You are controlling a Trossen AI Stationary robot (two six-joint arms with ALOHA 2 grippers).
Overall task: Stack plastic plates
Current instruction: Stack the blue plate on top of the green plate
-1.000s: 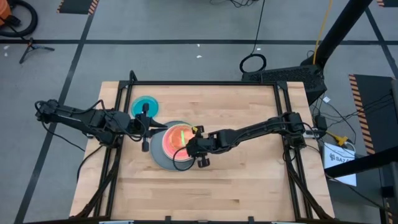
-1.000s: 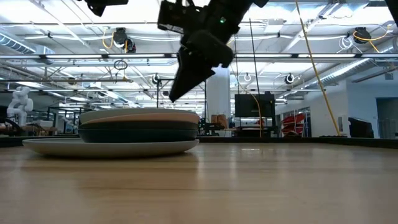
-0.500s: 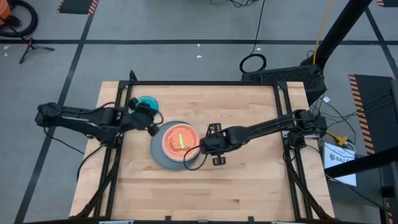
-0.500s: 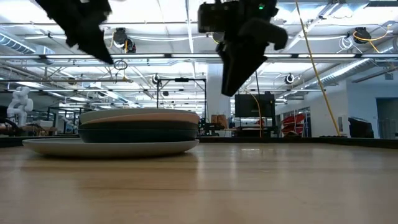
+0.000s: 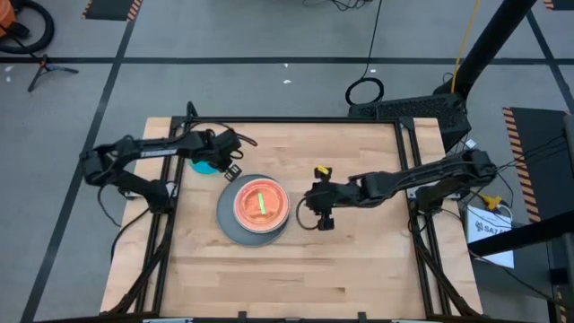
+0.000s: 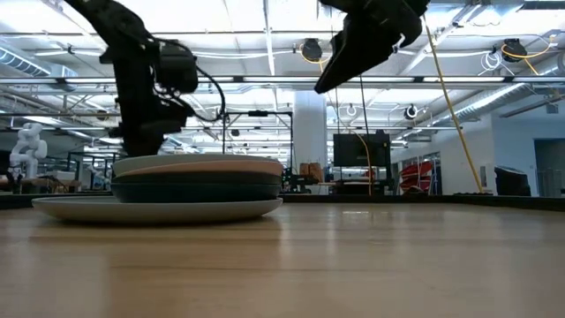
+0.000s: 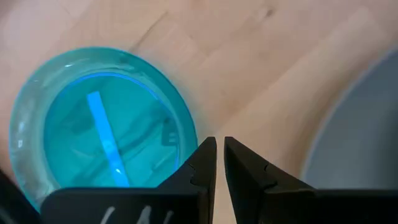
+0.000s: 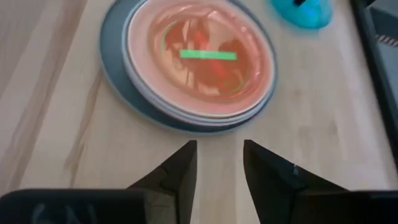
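Observation:
A stack of plastic plates (image 5: 256, 208) sits left of the table's middle. A large grey plate (image 8: 115, 68) is at the bottom and a peach and red-pink plate (image 8: 199, 59) is on top. In the low view the stack (image 6: 199, 181) shows dark and pale layers. A small teal plate (image 7: 99, 124) lies flat on the table beyond the stack, toward the far left (image 5: 204, 164). My left gripper (image 7: 219, 152), shut to a narrow slit, stands low at the teal plate's rim on the side nearest the stack (image 5: 231, 166). My right gripper (image 8: 217, 152) is open and hovers right of the stack (image 5: 305, 205), raised above it (image 6: 322, 87). My left gripper's fingertips (image 7: 208, 149) come down from above right at the teal plate's rim (image 7: 189, 140) on the side facing the stack. I cannot tell whether they touch it.
Bare wooden tabletop (image 5: 359, 260) lies to the right of and in front of the stack. A dark metal frame (image 5: 296, 120) runs along the table's far edge and sides. The stack's grey rim (image 7: 367, 124) lies close to the left gripper.
My right gripper has drawn back from above the stack toward the table's right and has risen. My left gripper has swung from the stack's left side toward the far edge and has come down by the teal plate. The plates have stayed in place.

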